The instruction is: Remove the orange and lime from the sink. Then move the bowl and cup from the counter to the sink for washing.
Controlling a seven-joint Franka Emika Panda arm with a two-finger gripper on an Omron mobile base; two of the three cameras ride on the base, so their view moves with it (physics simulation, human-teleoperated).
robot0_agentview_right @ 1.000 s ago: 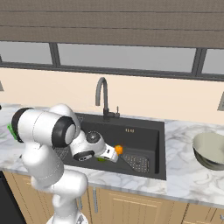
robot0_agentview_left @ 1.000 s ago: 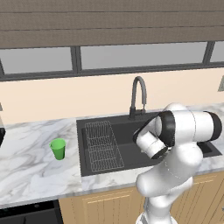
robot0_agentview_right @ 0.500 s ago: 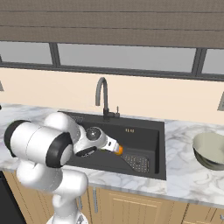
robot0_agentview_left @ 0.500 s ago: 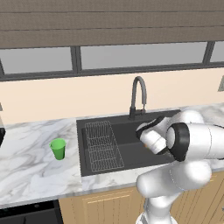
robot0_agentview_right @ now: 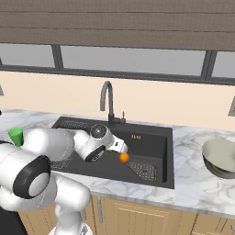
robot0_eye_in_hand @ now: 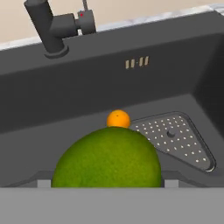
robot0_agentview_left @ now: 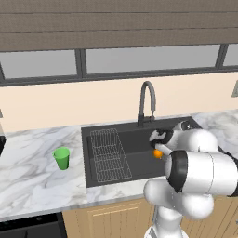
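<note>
Risk lies in the smooth lime (robot0_eye_in_hand: 106,158), seated between wide-spread fingers above the sink (robot0_eye_in_hand: 87,94), slipping back to the orange (robot0_eye_in_hand: 118,118) on the basin floor if squeezed loosely

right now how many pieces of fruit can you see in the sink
2. The orange lies on the sink floor beside the perforated drain plate. The lime sits right in front of the hand camera, between the gripper's fingers. Others could be hidden behind the arm.
</note>
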